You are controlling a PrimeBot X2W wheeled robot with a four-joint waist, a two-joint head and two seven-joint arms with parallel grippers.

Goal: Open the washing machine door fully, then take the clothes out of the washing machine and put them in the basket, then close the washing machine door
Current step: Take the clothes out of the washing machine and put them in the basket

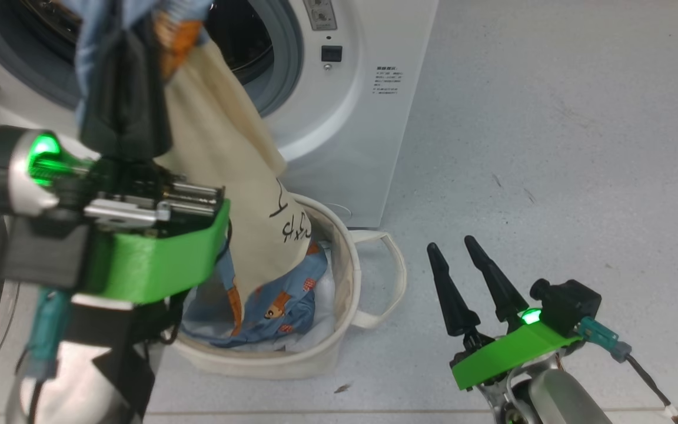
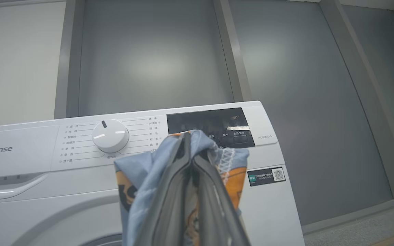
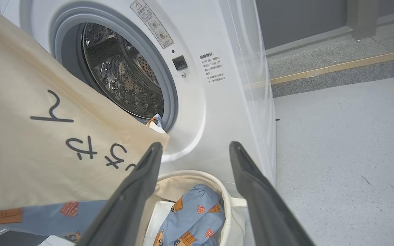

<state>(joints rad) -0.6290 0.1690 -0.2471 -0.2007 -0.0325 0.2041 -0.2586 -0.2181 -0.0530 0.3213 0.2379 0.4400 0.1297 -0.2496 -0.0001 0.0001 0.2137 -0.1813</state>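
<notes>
Floor, head view: pale grey floor (image 1: pixel 551 147) is carrying the washing machine (image 1: pixel 362 118); the basket (image 1: pixel 342 318) is standing below the left gripper (image 1: pixel 124 70).
Left gripper: is clamping the clothes (image 1: pixel 227 153), cream cloth trailing down from it into the basket.
Right gripper (image 1: pixel 454 259): is resting with fingers apart, empty, the basket to its left.
Left wrist view: fingers (image 2: pixel 178 191) are pinching blue-orange cloth (image 2: pixel 142 177), the dial (image 2: pixel 110 136) lying beyond them.
Right wrist view: spread fingers (image 3: pixel 139 191) are framing the basket (image 3: pixel 227 201), the drum (image 3: pixel 121 75) gaping beyond.

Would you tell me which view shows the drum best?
Right wrist view: the drum lies open to it, steel wall plain. Head view catches its right part behind held clothes; left wrist view, just the gasket's top.
</notes>
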